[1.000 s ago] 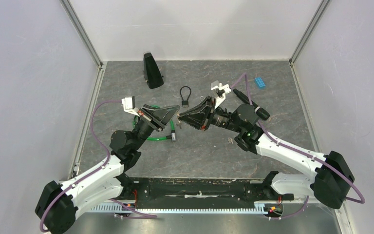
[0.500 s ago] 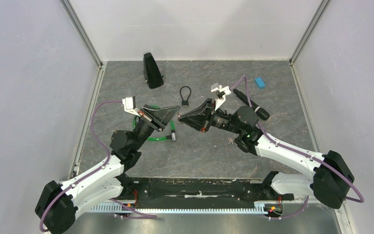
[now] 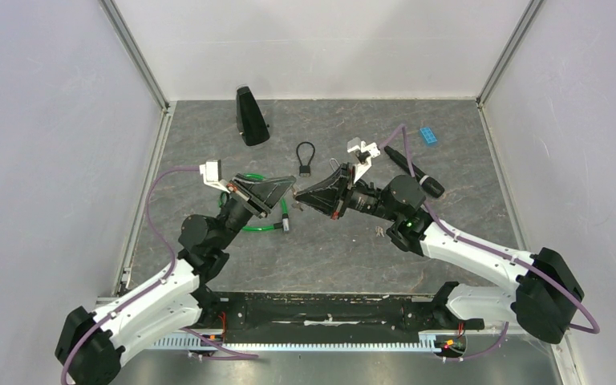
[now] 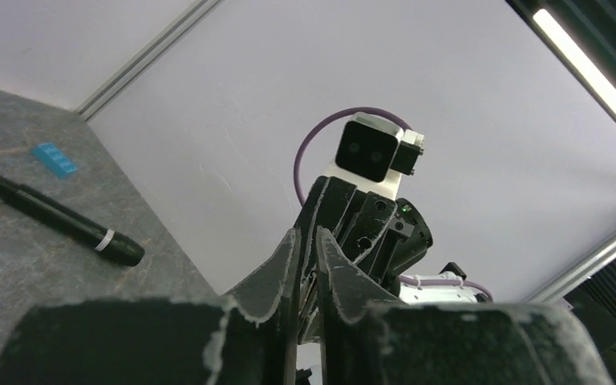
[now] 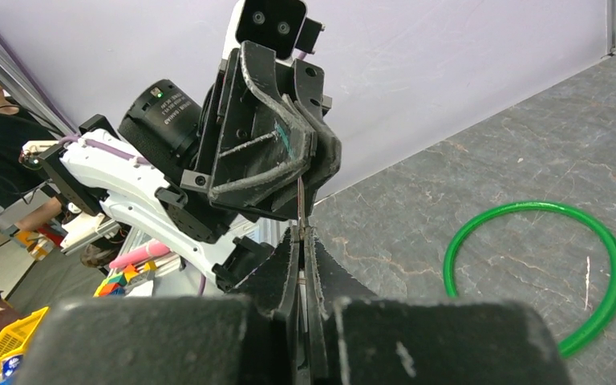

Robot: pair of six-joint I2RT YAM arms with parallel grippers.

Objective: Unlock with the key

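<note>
Table (image 3: 329, 257) — matt, stone-like, rough-veined; green ring (image 5: 529, 205) — glossy plastic

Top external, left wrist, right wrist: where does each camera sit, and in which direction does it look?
Top external: above and behind the robot, looking down on the table; both arms show, left tool and right tool, tips close together.
Left wrist: on the left arm, facing the right tool past the left tool's fingers.
Right wrist: on the right arm, facing the left tool past the right tool's fingers.
Shared: top external and left wrist both show the marker.
</note>
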